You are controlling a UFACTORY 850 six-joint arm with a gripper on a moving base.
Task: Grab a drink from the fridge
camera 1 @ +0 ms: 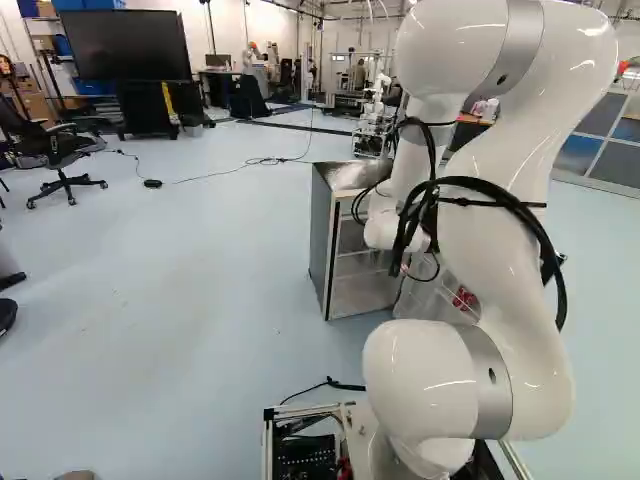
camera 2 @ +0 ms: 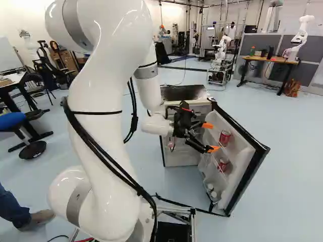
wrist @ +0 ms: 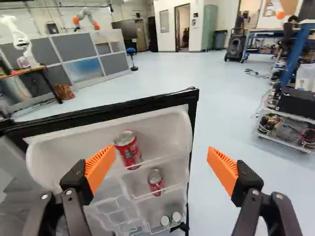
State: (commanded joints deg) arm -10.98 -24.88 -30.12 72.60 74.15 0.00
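Gripper (camera 2: 210, 137) released; its fingers stand wide apart, orange pads (wrist: 100, 168) facing each other, with nothing grasped between them; arm (camera 2: 103, 106) bent, its wrist beside the front of the fridge (camera 2: 184, 93).

Fridge door (camera 2: 247, 174) open, its white inner side and racks exposed, its rim black; the task's drinks are in the door racks; upper can (wrist: 129, 150), red with a silver top, stands in the upper rack (wrist: 170, 135); lower can (wrist: 155, 182), also red, stands in the rack beneath it.

In the wrist view, both cans lie ahead of the gripper (wrist: 161, 150); the upper can shows just beside one fingertip, the lower can between the two fingers; neither can is gripped; whether that fingertip touches the upper can, I cannot tell; two pale round tops (wrist: 170, 219) show side by side in the bottom rack; contents not legible.

Surroundings: a wooden-topped table (camera 2: 267, 59) near grey panels (camera 2: 300, 45), with another robot (camera 2: 301, 35) at it; a large dark screen (camera 1: 123, 45) and a wheeled chair (camera 1: 55, 150) at the left of the left base view; a cable (camera 1: 235, 168) runs over the pale blue floor (camera 1: 180, 270).
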